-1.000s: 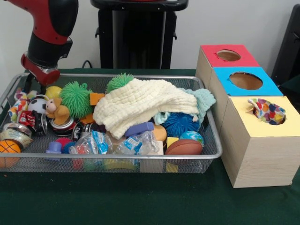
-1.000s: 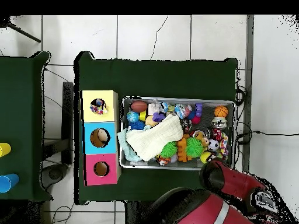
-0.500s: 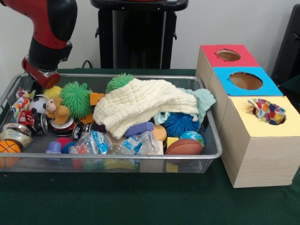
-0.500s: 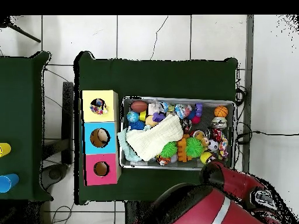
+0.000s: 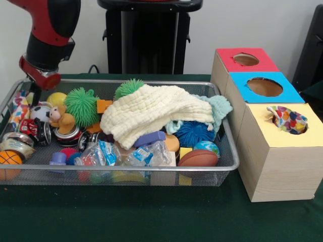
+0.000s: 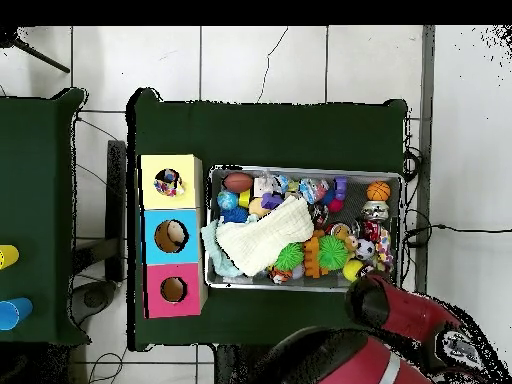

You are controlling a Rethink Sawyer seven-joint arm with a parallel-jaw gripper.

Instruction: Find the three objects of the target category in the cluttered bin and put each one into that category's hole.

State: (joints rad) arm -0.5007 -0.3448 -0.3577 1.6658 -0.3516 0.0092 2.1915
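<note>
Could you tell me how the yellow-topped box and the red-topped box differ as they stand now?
The yellow-topped box stands nearest the front camera; the red-topped box stands farthest back, with the blue-topped box between them. A polka-dot cloth pokes out of the yellow-topped box's hole, while the red-topped box's hole shows nothing sticking out. Both are pale wooden cubes with a round cut-out on top.

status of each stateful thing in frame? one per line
yellow-topped box's hole: holds a polka-dot cloth, sticking out
blue-topped box's hole: open
red-topped box's hole: open
bin: full of clutter
cream waffle cloth: draped over the pile
</note>
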